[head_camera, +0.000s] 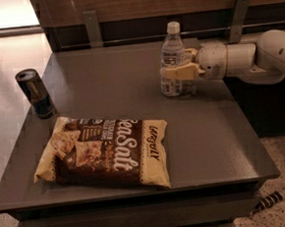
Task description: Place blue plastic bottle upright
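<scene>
Camera view down onto grey table (pixel 208 130). From 3 o'clock, white arm (pixel 271 53), stretched level over the top, wrist pointing toward 9 o'clock. At 7 o'clock, flat brown snack bag (pixel 106 150). At 1 o'clock, upright on the table, blue plastic bottle (pixel 171 51): clear, ribbed, white cap, pale label. Opening around its lower body, yellow-fingered end effector (pixel 178 66). At 10 o'clock, dark can (pixel 35 93), upright.

White rounded arm (pixel 270 51), cream hand (pixel 175 66) above the table (pixel 105 79).
</scene>
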Tool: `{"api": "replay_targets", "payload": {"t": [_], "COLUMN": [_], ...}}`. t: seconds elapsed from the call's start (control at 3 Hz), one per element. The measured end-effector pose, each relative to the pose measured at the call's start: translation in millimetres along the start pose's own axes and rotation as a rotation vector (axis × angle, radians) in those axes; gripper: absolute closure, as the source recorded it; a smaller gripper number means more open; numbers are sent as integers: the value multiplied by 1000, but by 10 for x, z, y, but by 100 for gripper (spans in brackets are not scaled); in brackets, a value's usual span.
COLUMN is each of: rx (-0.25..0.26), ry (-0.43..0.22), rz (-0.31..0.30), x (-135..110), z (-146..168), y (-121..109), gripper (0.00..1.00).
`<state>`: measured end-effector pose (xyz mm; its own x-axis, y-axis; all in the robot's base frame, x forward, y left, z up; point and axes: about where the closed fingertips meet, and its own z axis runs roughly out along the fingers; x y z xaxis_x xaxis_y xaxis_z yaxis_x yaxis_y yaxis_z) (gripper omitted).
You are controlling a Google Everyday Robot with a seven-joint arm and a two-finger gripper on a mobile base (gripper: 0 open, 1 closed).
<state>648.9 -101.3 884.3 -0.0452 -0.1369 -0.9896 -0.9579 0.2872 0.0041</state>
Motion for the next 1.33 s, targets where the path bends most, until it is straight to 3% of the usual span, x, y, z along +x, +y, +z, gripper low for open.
{"api": "replay_targets", "payload": {"t": [1.0,1.33], "rx": [-1,-5], "ry": [0,-1], "rz": [0,0], "x": [-2,-6], "z": [3,30], "y": [1,9], "gripper": [14,0]}}
